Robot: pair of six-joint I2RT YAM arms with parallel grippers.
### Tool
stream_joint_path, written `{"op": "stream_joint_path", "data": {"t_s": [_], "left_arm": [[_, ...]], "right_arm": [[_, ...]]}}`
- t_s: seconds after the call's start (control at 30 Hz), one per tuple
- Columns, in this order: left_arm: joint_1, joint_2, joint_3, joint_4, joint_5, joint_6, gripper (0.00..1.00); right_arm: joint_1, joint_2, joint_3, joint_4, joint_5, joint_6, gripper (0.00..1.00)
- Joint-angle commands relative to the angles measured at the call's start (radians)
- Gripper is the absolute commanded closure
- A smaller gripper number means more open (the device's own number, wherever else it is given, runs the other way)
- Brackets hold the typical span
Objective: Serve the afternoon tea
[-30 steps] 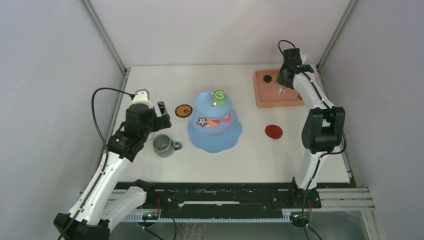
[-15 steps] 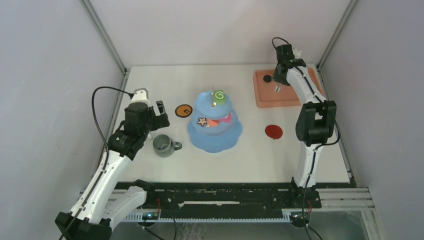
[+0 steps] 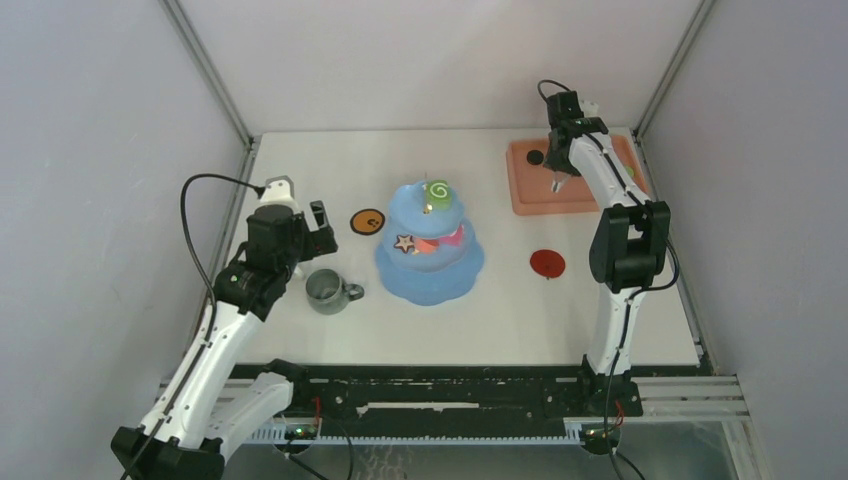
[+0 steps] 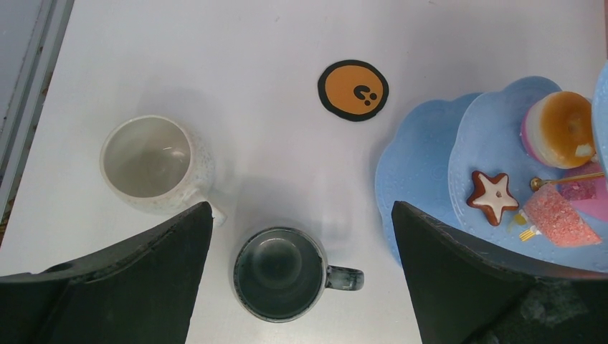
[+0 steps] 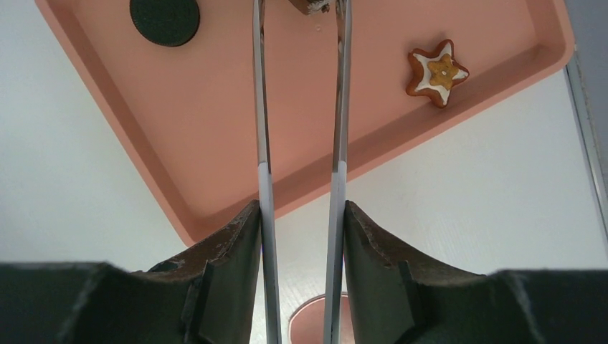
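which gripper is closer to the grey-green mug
Left. The left gripper hangs open right above the grey-green mug; the right gripper is far off by the pink tray, holding the tongs.

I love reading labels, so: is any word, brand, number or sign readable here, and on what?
No readable text in any view.
On the orange disc: small black marks, a curl and dots, not letters.
The white mug, grey-green mug, cake stand and pink tray: no print seen.

Mug (image 3: 327, 290) left of cake stand (image 3: 430, 287)
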Motion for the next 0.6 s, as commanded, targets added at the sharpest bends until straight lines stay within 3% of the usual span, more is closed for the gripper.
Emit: {"op": "stream_joint_path", "data": {"t_s": [0.0,0.2,0.57], "left_arm": [[0.011,-0.025,0.005,0.046,0.008,0.018,0.0],[0.014,-0.021,0.002,0.049,0.018,0.013,0.0],[0.013,-0.022,0.0,0.052,0.031,0.004,0.0]], "right_arm": [[-0.001,-0.042,0.008,-0.013,0.0,-0.045,0.5],[-0.007,-0.097,-0.053,-0.014,-0.098,-0.078,0.5],[-0.04,-0.234,-0.218,0.04,-0.129,-0.08,0.49]]}}
